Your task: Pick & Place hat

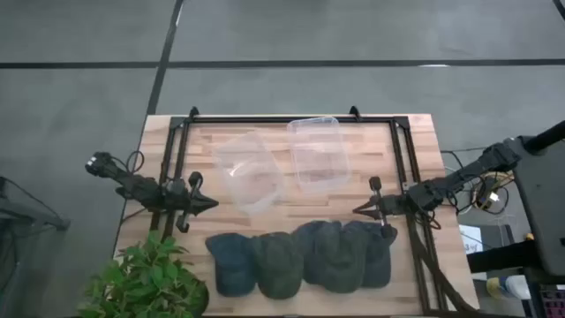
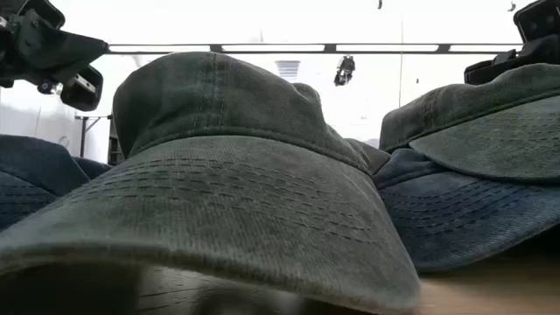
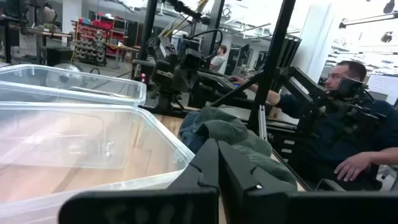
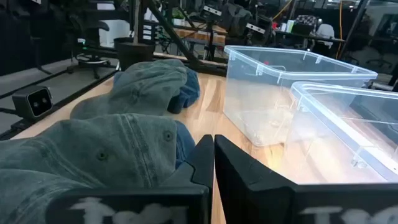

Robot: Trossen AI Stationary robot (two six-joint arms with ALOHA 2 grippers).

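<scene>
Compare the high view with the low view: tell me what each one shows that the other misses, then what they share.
Only the high view shows the two clear plastic bins, the potted plant at the table's corner, and the left gripper and right gripper in full, both shut and empty. Only the low view shows a cap brim close up, with its rows of stitching. Both show the row of caps and parts of the two arms.

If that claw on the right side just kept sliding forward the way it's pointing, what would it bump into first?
Probably nothing on the table for a good stretch. In the high view the right gripper points across the bare wood toward the left gripper, passing between the clear bins and the row of hats. Depth is uncertain.
</scene>
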